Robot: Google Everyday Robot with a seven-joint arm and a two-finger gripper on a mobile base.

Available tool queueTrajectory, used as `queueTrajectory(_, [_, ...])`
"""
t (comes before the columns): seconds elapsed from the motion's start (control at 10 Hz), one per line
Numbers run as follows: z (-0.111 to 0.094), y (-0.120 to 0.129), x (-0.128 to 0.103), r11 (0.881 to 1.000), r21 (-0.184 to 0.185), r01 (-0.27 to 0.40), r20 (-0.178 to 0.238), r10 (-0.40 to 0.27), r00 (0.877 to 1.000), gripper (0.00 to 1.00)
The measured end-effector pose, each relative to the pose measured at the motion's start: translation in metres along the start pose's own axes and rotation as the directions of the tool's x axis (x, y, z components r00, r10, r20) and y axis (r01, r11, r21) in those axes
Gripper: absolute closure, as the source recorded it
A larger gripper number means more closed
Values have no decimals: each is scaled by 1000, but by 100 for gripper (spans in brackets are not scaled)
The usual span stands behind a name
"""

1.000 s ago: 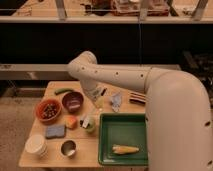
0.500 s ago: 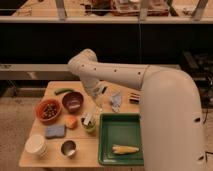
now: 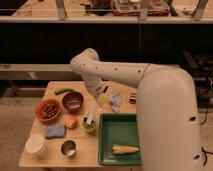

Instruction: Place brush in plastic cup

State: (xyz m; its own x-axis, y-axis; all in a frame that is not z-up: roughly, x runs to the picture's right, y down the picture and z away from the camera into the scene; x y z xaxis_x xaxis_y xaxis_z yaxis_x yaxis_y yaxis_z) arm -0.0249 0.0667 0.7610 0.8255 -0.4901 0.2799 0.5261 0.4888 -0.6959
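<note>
- Arm (image 3: 125,75): a white, thick-bodied arm reaches from the right foreground, bends at an elbow above the table's far edge, and turns downward toward the table centre.
- Gripper (image 3: 101,96): located above the middle of the table, just up and right of the plastic cup. The claw is closed; whether it is gripping the brush cannot be told from this view.
- Brush (image 3: 93,114): slim and white, tilted; its lower end sits inside the plastic cup, and its upper part slants up and right toward the gripper.
- Plastic cup (image 3: 89,125): small, pale yellow-green, upright on the table, just left of the green tray's far-left corner.
- Green tray (image 3: 112,145): rectangular, on the right half of the table; a yellow corn cob (image 3: 125,149) lies in its near part.
- Table (image 3: 55,155): light wooden top.
- Left side items: an orange bowl (image 3: 48,110) with dark contents, a dark purple bowl (image 3: 73,101) beside it, and a green vegetable (image 3: 63,91) near the far edge.
- Near-left items: stacked white bowls (image 3: 36,145), a shiny metal cup (image 3: 68,148), a blue sponge (image 3: 55,131) and a small orange object (image 3: 71,121) (type not determinable).
- A pale crumpled item (image 3: 116,101) lies right of the gripper.
- Labels and writing: none legible on any item.
</note>
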Motion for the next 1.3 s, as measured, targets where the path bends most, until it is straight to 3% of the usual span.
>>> queueTrajectory(0.7, [20, 8, -6, 1000, -13, 9, 0, -9, 1000, 100])
queueTrajectory(0.9, [25, 8, -4, 1000, -13, 2, 1, -2, 1000, 86])
queueTrajectory(1.3, [26, 8, -12, 1000, -5, 16, 3, -16, 1000, 46])
